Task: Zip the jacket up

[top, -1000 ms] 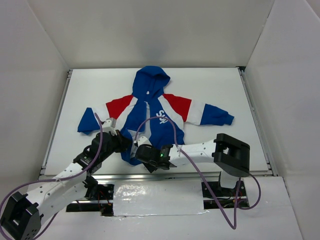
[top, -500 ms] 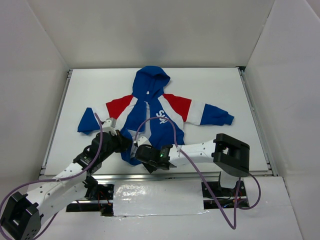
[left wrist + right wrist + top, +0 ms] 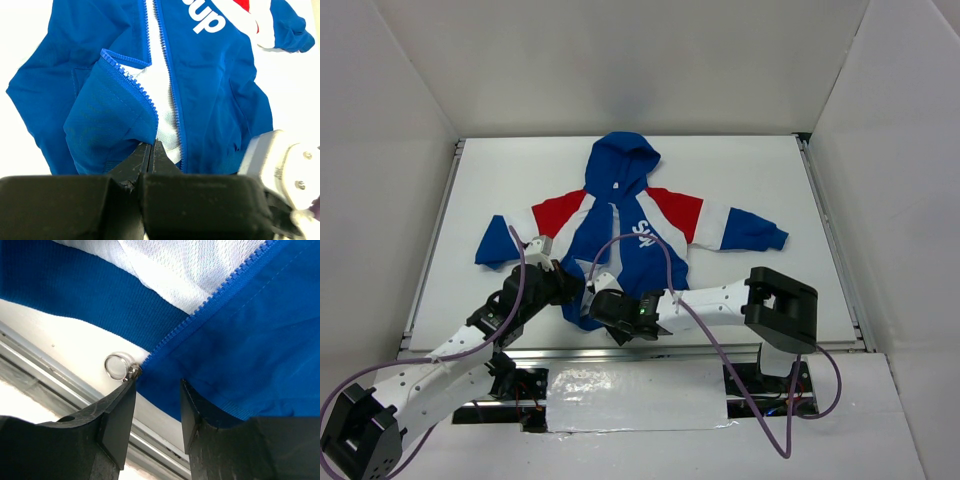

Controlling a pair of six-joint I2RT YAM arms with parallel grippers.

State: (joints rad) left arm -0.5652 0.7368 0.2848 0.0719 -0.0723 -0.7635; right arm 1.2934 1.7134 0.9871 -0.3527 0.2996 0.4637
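Left wrist: white "up" lettering (image 3: 207, 20) on jacket (image 3: 215, 75), left gripper (image 3: 151, 150) clamped on its hem (image 3: 120, 162), right gripper (image 3: 156, 387) half-open astride it.

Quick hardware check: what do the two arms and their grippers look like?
Both the left arm and the right arm have white links with black joint housings. A purple cable loops along each arm. A small green light glows near the right wrist. The left gripper and the right gripper both have matte black, wedge-shaped fingers.
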